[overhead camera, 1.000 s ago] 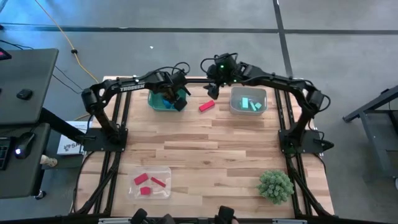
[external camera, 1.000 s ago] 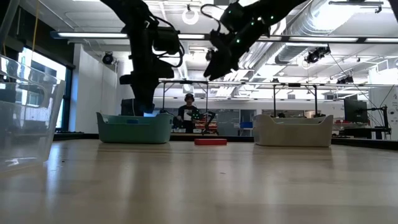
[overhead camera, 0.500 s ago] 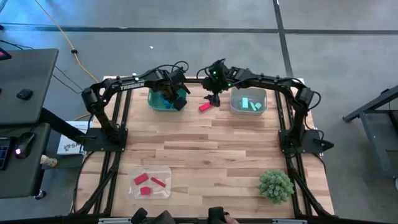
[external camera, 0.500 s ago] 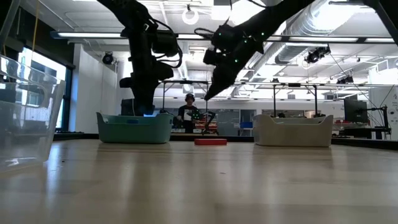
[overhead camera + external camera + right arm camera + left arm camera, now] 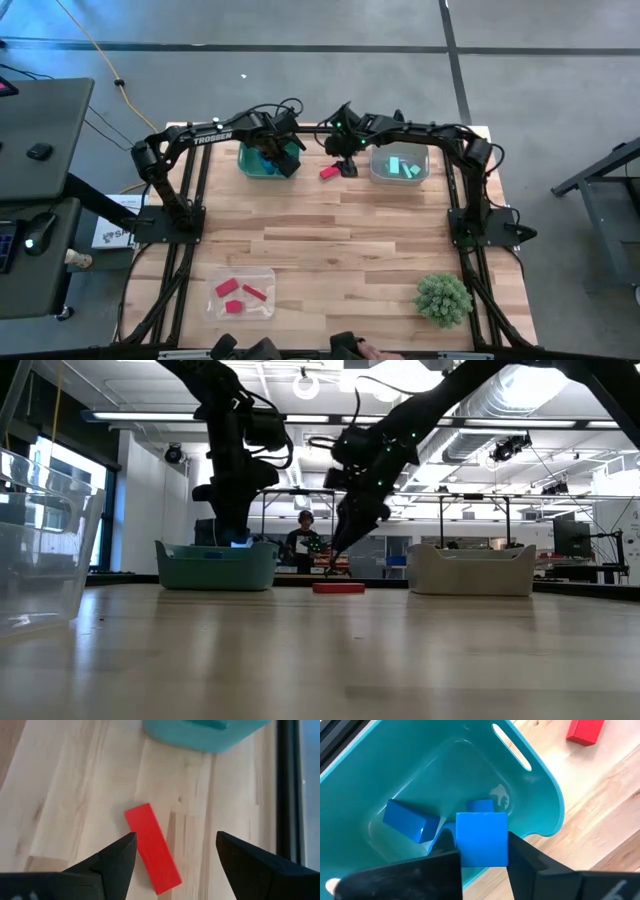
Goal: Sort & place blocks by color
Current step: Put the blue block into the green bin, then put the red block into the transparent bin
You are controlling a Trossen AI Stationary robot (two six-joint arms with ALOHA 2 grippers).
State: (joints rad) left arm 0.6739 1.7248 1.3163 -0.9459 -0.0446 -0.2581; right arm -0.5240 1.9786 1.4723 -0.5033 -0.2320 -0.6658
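My left gripper [image 5: 482,851] hangs over the teal bin [image 5: 250,163] at the table's far side, pointing down, shut on a blue cube [image 5: 482,837]. Three more blue blocks [image 5: 411,820] lie on the bin's floor. A red bar [image 5: 152,849] lies flat on the wood between the teal bin and the pale bin [image 5: 378,170]. My right gripper [image 5: 176,837] stands open just above the red bar [image 5: 328,172], one finger on either side, touching nothing. In the low view its fingertips [image 5: 333,558] are a little above the bar [image 5: 338,588]. My left gripper pinches the blue cube by two opposite side faces [image 5: 506,845] between its two fingers. The fingers come from above, pointing down. The cube sits level, lifted clear above the bin's floor.
The pale bin holds light teal blocks [image 5: 403,166]. A clear bin [image 5: 215,308] with red blocks [image 5: 240,292] stands at the near left. A spiky green ball [image 5: 443,298] sits near the right front. Bare wood lies across the table's middle.
My right gripper has come down, from above the far edge to just over the red bar, rolling its wrist on the way and staying open. The red bar has not moved.
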